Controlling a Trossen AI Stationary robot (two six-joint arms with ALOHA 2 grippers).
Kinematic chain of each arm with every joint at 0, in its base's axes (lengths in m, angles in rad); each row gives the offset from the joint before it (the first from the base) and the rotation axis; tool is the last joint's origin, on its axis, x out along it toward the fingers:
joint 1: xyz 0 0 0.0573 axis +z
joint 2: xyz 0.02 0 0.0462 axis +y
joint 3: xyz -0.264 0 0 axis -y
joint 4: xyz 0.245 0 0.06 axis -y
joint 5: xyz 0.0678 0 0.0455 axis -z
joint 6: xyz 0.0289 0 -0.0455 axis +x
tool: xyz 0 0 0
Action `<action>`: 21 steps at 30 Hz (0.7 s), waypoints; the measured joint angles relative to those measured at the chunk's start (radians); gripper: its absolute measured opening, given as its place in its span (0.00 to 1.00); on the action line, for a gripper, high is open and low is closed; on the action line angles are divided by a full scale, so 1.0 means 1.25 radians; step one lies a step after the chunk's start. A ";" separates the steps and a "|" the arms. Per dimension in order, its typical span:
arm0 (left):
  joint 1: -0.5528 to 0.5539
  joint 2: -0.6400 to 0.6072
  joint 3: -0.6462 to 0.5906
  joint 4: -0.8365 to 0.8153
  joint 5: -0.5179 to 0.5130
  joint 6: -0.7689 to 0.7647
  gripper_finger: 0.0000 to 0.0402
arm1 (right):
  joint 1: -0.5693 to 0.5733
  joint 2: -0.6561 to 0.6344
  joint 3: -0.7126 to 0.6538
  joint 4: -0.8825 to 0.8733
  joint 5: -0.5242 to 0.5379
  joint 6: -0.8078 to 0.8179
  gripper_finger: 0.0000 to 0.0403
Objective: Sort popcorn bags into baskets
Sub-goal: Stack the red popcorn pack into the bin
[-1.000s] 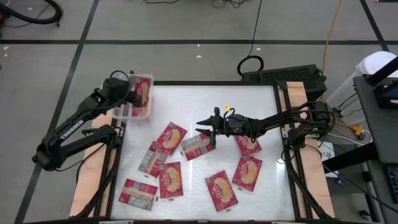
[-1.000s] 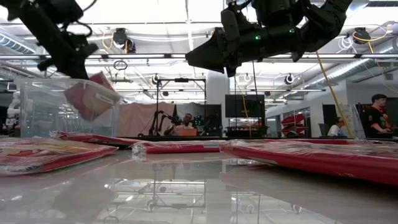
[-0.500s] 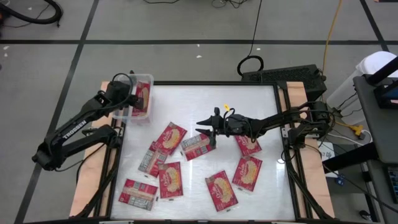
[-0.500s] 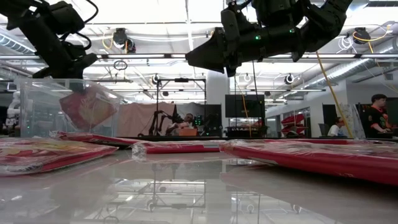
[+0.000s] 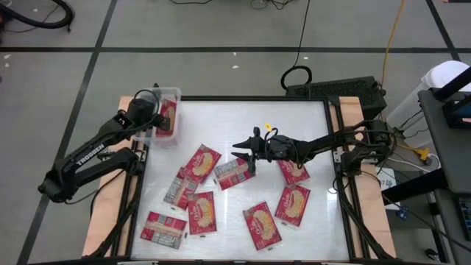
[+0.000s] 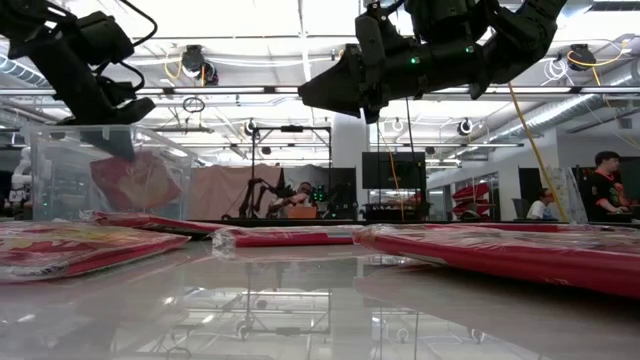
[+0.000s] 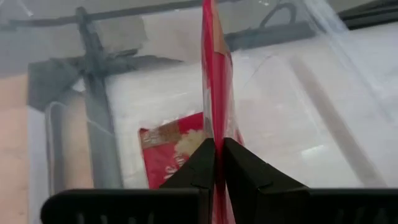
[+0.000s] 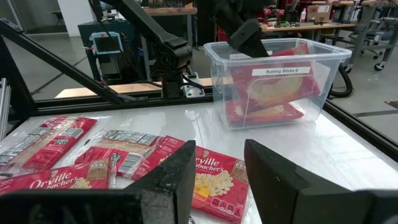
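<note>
Left hand (image 5: pixel 153 118) over clear bin (image 5: pixel 174 93), red packets (image 5: pixel 202 163) across white table (image 5: pixel 309 118).

This is a robotics lab or workshop. The white glossy table (image 5: pixel 243 118) stands on a grey tiled floor (image 5: pixel 221 70) with black cables (image 5: pixel 302 44) trailing across it. Beyond it, bare ceiling rails carry round lamps (image 6: pixel 195 62), a dark wall screen (image 6: pixel 392 170) hangs, another robot arm (image 6: pixel 262 190) waits, and a seated person (image 6: pixel 603 185) works at benches.
</note>
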 joint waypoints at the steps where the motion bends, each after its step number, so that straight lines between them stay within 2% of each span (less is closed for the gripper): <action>1: 0.000 0.000 0.000 0.003 -0.001 0.000 0.08 | 0.000 0.000 0.000 0.000 0.000 0.000 0.32; 14: 0.000 -0.001 -0.001 0.015 0.007 0.015 0.09 | 0.000 0.000 0.000 0.000 0.000 0.000 0.32; 21: 0.000 -0.001 -0.001 0.022 0.008 0.006 0.27 | 0.000 0.000 0.000 0.001 0.000 0.002 0.32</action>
